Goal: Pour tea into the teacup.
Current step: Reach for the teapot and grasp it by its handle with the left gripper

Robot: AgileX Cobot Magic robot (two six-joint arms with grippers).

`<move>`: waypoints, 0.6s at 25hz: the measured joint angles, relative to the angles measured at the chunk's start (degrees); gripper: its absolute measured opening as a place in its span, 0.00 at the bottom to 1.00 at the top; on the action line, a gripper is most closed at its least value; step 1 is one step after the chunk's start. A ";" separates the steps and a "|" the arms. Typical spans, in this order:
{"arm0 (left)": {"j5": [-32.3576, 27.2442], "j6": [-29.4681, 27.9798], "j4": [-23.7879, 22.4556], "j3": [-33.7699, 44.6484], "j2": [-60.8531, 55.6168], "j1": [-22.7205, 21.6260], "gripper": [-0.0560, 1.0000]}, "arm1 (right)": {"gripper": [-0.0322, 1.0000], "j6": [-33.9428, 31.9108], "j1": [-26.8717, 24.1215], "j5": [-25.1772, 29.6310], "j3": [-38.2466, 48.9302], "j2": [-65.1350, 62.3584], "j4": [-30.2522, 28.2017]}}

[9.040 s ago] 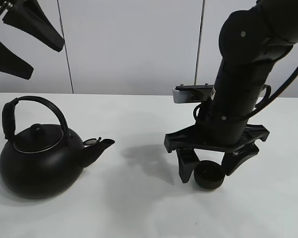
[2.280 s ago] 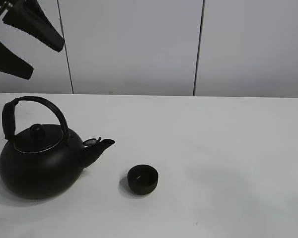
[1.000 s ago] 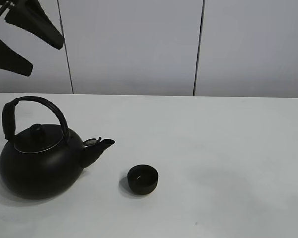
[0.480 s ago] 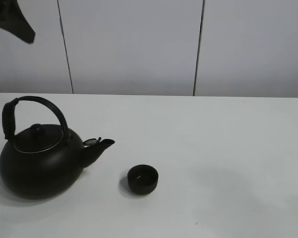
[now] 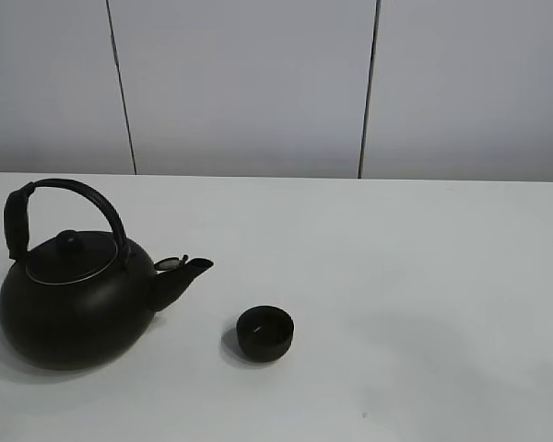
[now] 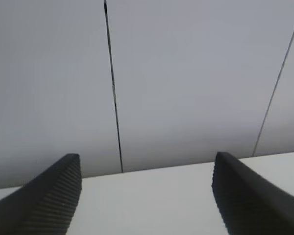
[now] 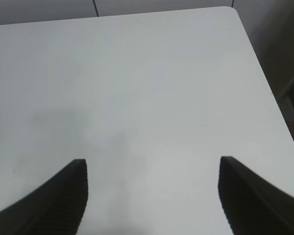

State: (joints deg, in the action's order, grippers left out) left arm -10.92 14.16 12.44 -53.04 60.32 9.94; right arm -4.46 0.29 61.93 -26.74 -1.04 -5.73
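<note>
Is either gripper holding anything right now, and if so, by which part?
Nothing is held. The left gripper and the right gripper are both open and empty; the kettle and the teacup stand on the table, untouched by either.

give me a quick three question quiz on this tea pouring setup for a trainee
1. True or false: the small matte-black handleless teacup stands upright on the white table, not touching the big round black kettle.
2. The kettle's spout points: A) toward the teacup's side of the table; B) away from the teacup; C) straight up.
3. Fill in: the left gripper and right gripper both have their jaws ____, with nothing between them.
Key: 1 true; 2 A; 3 open.
</note>
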 joint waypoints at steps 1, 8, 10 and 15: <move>2.55 -0.98 -1.95 2.77 -1.95 0.12 0.56 | 0.53 0.00 0.00 0.00 0.00 0.00 0.00; 17.49 -5.96 -24.90 21.94 -11.73 0.11 0.56 | 0.53 0.00 0.00 0.00 0.00 0.00 0.00; 21.06 -8.02 -28.66 26.33 -11.80 0.11 0.56 | 0.53 0.00 0.00 0.00 0.00 0.00 0.00; 24.17 -11.92 -30.37 32.75 -10.75 0.11 0.56 | 0.53 0.00 0.00 0.00 0.00 0.00 0.00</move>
State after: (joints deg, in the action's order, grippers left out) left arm 13.25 2.23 -17.93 -20.28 49.57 10.05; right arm -4.46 0.29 61.93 -26.74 -1.04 -5.73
